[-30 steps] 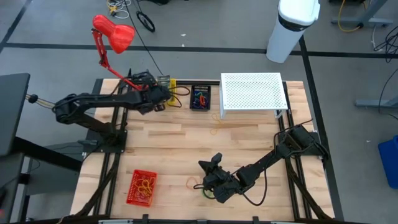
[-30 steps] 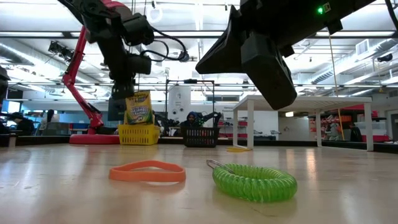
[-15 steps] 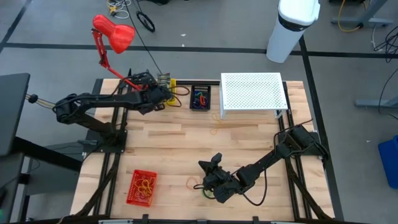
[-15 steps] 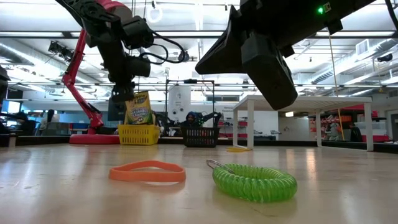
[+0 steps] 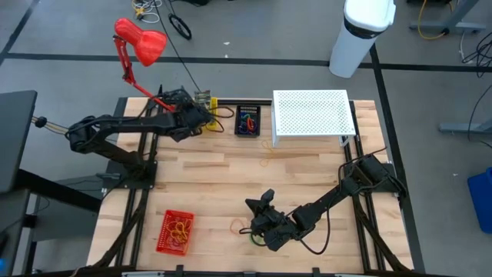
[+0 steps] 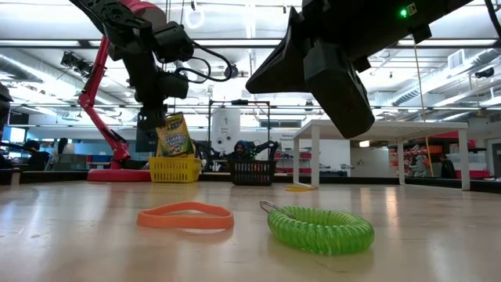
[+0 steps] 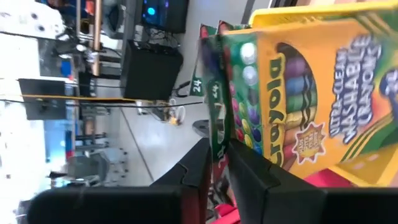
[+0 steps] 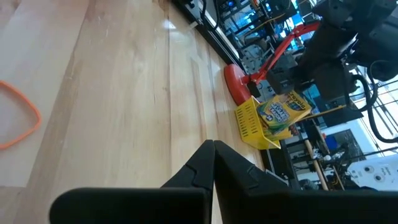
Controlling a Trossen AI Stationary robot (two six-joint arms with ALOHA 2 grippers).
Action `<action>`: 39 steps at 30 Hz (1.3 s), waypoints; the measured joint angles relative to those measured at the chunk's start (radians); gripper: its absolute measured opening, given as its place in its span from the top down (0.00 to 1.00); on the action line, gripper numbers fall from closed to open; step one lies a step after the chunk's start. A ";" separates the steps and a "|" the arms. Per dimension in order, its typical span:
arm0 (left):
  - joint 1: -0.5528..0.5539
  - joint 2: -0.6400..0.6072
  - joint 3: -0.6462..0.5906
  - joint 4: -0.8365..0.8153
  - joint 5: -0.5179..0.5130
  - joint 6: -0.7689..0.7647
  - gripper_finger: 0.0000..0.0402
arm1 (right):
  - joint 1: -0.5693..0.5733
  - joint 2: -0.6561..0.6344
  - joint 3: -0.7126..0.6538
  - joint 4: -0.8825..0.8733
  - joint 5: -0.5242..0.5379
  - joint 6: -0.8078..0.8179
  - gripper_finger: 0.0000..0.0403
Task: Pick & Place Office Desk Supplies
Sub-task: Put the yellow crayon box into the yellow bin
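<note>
Left gripper (image 5: 201, 115), upper left of your high view: fingers slightly apart astride the edge of the crayon box (image 6: 175, 135), which stands tilted in the yellow basket (image 6: 173, 168). Right gripper (image 5: 250, 205), lower centre: fingers together, holding nothing, above the green coil (image 6: 320, 228) and orange band (image 6: 185, 216) on the table (image 5: 307, 169).

Colours on the desk.
Yellow-and-green crayon box (image 6: 174, 135) in yellow basket (image 6: 173, 168); orange band (image 6: 185, 216); green coil (image 6: 320, 228); red lamp (image 5: 140, 42); white perforated riser (image 5: 313, 116); red tray (image 5: 175, 231).
</note>
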 joint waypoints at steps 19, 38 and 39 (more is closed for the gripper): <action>-0.051 0.101 -0.109 0.276 -0.232 0.078 0.99 | 0.000 0.000 0.000 -0.001 0.000 0.000 0.97; -0.116 0.102 -0.198 0.443 -0.181 0.250 0.99 | 0.000 0.000 0.000 0.000 0.000 -0.003 0.97; -0.117 0.102 -0.198 0.443 -0.176 0.246 0.99 | 0.000 0.000 0.000 0.000 0.000 -0.003 0.97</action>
